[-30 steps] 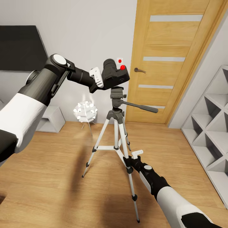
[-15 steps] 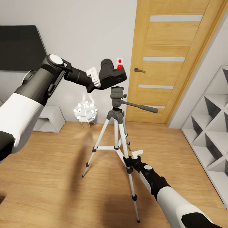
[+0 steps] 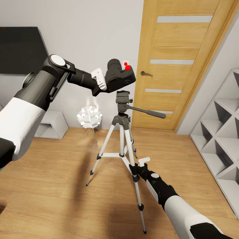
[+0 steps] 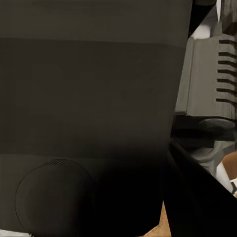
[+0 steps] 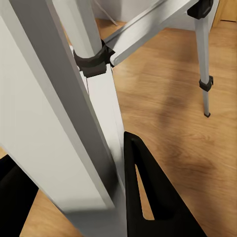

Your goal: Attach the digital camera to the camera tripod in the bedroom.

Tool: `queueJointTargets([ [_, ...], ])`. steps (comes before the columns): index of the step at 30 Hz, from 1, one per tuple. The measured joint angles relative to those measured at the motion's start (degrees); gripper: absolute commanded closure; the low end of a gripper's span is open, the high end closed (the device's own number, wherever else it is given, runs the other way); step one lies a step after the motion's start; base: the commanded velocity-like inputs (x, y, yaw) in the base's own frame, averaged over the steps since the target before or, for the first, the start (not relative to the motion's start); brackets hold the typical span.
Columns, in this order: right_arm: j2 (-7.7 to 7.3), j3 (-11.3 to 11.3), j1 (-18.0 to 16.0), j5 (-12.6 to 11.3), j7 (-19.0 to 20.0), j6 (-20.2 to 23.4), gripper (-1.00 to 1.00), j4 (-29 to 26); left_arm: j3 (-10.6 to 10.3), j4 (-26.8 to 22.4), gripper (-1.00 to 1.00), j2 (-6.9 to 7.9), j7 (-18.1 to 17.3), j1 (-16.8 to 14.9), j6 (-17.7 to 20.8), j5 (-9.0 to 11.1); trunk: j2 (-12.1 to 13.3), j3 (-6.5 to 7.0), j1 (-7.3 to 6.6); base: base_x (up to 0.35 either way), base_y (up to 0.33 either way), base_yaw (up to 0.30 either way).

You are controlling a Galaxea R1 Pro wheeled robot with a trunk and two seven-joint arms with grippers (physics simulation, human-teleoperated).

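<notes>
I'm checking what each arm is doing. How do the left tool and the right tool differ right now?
The left tool is raised, holding the black camera just above the tripod head; the right tool is low, closed around a silver tripod leg. The left grips a loose thing, the right steadies a standing one. Both are shut.
</notes>
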Motion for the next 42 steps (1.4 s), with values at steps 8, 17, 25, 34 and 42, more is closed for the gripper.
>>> queueJointTargets([
  [8, 0.00, 0.0, 0.0, 0.1, 0.0, 0.0, 1.00, 0.0, -3.1, -1.5, 1.00, 0.16, -0.4, 0.0, -0.1, 1.6, 0.0, 0.00, 0.00, 0.000, 0.000, 0.000],
  [17, 0.00, 0.0, 0.0, 0.1, 0.0, 0.0, 1.00, 0.0, -6.0, -2.5, 1.00, 0.52, -0.7, 0.0, -0.2, 6.3, 0.0, 0.00, 0.00, 0.000, 0.000, 0.000],
  [25, -0.01, -0.2, 0.0, -0.1, 0.0, 0.0, 1.00, 0.1, -7.4, -2.6, 1.00, 1.75, -2.7, 0.0, -0.2, 8.2, 0.0, 0.00, 0.00, 0.000, 0.000, 0.000],
  [34, 0.00, -0.1, 0.0, 0.0, 0.0, 0.0, 1.00, 0.0, -7.7, -2.5, 1.00, 3.24, -2.8, 0.0, 0.4, 8.4, 0.0, 0.00, 0.00, 0.000, 0.000, 0.000],
  [42, 0.00, -0.1, 0.0, 0.0, 0.0, 0.0, 1.00, 0.0, -7.7, -1.7, 1.00, 3.93, -2.1, 0.0, 0.6, 8.1, 0.0, 0.00, 0.00, 0.000, 0.000, 0.000],
])
